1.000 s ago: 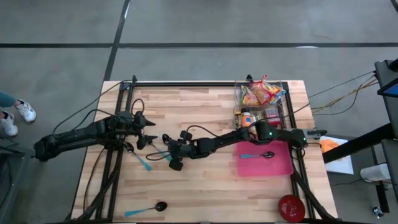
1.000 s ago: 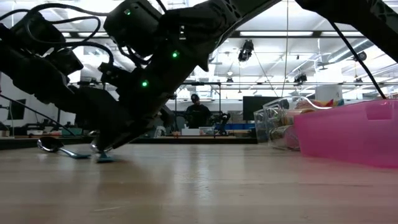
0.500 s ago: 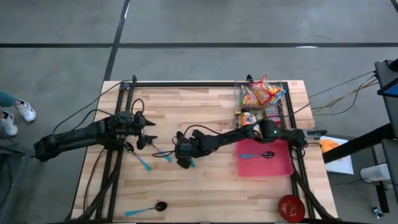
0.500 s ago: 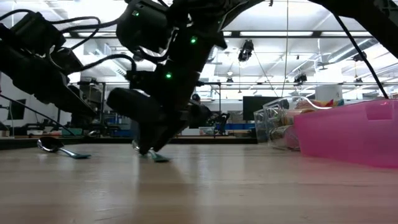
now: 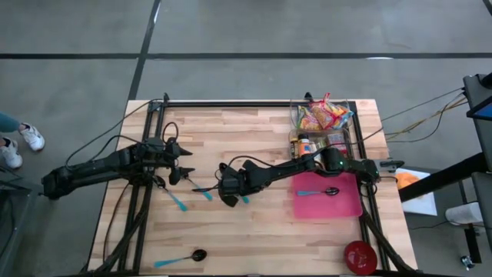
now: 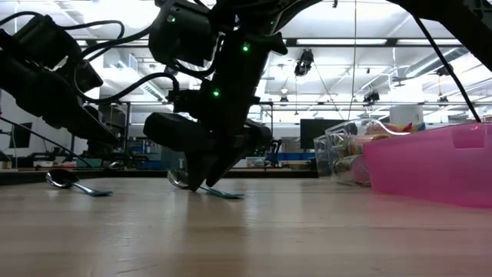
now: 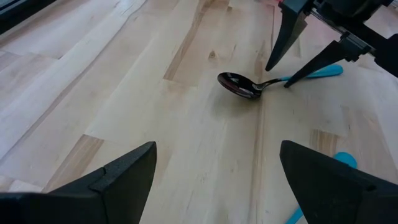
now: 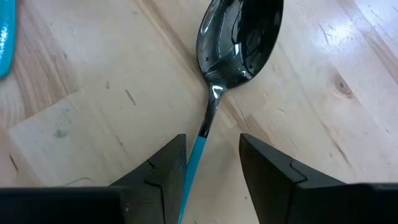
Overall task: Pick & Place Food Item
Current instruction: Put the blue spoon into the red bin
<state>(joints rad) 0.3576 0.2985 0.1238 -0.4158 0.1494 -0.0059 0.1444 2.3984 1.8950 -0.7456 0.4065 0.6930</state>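
High view: teal-handled spoon (image 5: pixel 243 199) sits near desk (image 5: pixel 254 238) centre, handle tip poking out at 3 o'clock of the right gripper (image 5: pixel 229 197). No food is in play here; the item being worked is this spoon. A sec ago gripper + spoon were further toward 9 o'clock; both have slid toward 3 o'clock, i.e. toward the pink tray (image 5: pixel 346 206). The spoon travelled w/ the gripper, so it's being carried or dragged along.

Right wrist view: handle runs btwn the two fingers (image 8: pixel 158 171), bowl out ahead of the tips. Fingers are part-closed round the handle w/ gaps showing each side, so can't tell if it's truly clenched or just nudged along. Low view: handle end touches the wood, bowl looks slightly up, gripper right down at desk level.

Meaning for the task: transport leg is prob. under way, tray is the likely drop spot, since one spoon (image 5: pixel 319 191) is lying in it already. Distance left to the tray is still sizeable.

Outward: another teal spoon (image 5: pixel 177 201) at 9 o'clock, near the left gripper (image 5: pixel 189 163), which waits w/ fingers spread wide, holding nothing. A third spoon (image 5: pixel 181 259) lies at the 6 o'clock edge, red bowl (image 5: pixel 359 256) at the 5 o'clock corner, snack bin (image 5: pixel 323 117) at 1 o'clock.
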